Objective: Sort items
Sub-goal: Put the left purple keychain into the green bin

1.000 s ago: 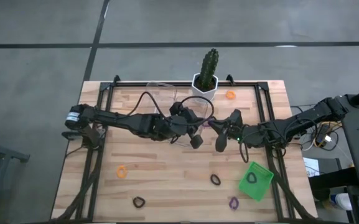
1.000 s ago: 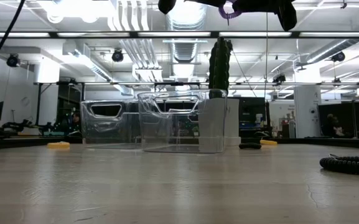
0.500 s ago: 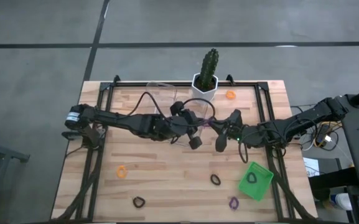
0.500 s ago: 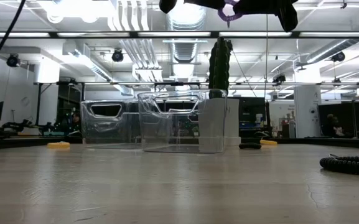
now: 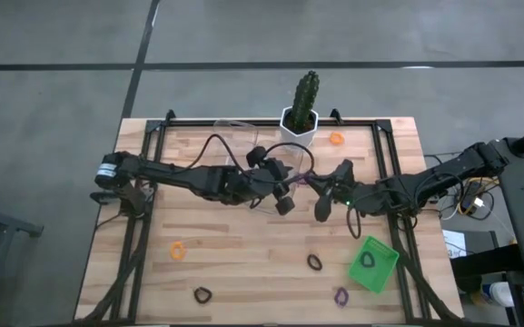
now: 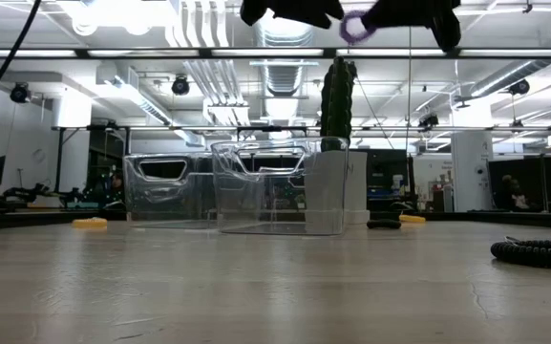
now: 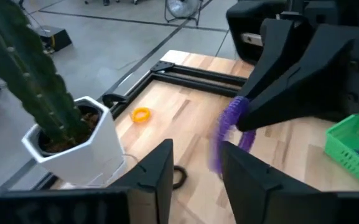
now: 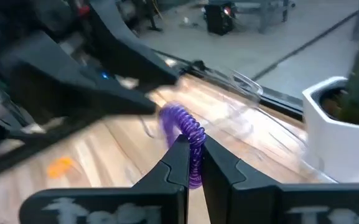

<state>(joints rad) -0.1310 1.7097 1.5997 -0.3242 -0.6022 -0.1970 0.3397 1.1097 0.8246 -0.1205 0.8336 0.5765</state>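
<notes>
A purple coiled loop (image 5: 303, 181) hangs high over the table's middle, with my right gripper (image 5: 319, 188) shut on it. The same loop (image 7: 228, 132) shows blurred just ahead of my left gripper (image 7: 198, 177). That gripper is open, reaches in from the table's left, and faces the right gripper. In the low view the loop (image 6: 354, 27) stands a little apart from the left arm's dark fingers. Loose loops lie flat on the wood: orange (image 5: 177, 248), black (image 5: 202, 294), black (image 5: 314, 262), purple (image 5: 341, 295), orange (image 5: 336, 138). My right gripper pinches one side of the purple loop (image 8: 190, 144) between its two fingertips (image 8: 178, 163). The fingers come in about level from the table's right side. The rest of the loop arches out past the fingertips toward the left gripper, lifted clear of the table.
A green square tray (image 5: 376, 271) with a black loop in it sits near the right front. Two clear plastic trays (image 6: 275, 186) (image 6: 165, 191) stand at the back middle beside a cactus in a white pot (image 5: 301, 113). A black frame rail (image 5: 271, 121) runs round the table.
My left gripper has let go of the purple loop and now stands slightly apart from it. The loop stays in my right gripper and has dropped a little.
</notes>
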